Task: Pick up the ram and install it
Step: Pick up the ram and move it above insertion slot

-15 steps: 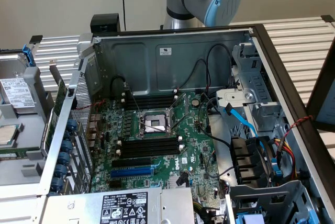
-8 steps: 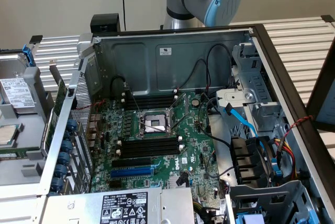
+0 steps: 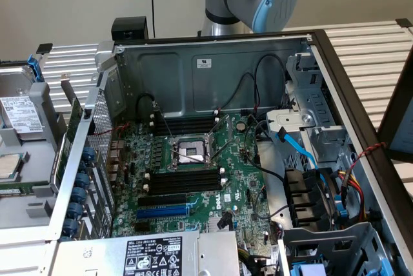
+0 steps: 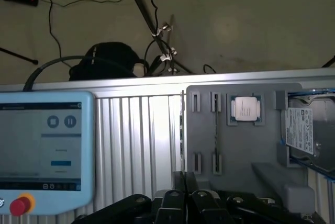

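Apparently ram (image 4: 215, 130) stands edgewise in tray (image 4: 246, 150).

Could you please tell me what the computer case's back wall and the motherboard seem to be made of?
The case's back wall looks like bare sheet metal, dull grey. Its stamped panels and folded edges suggest steel, though aluminium is possible. The motherboard looks like green lacquered circuit-board laminate, slightly glossy, with soldered parts.

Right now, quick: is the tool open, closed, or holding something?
Tool: cannot be told whether it is open or closed, but it holds nothing.
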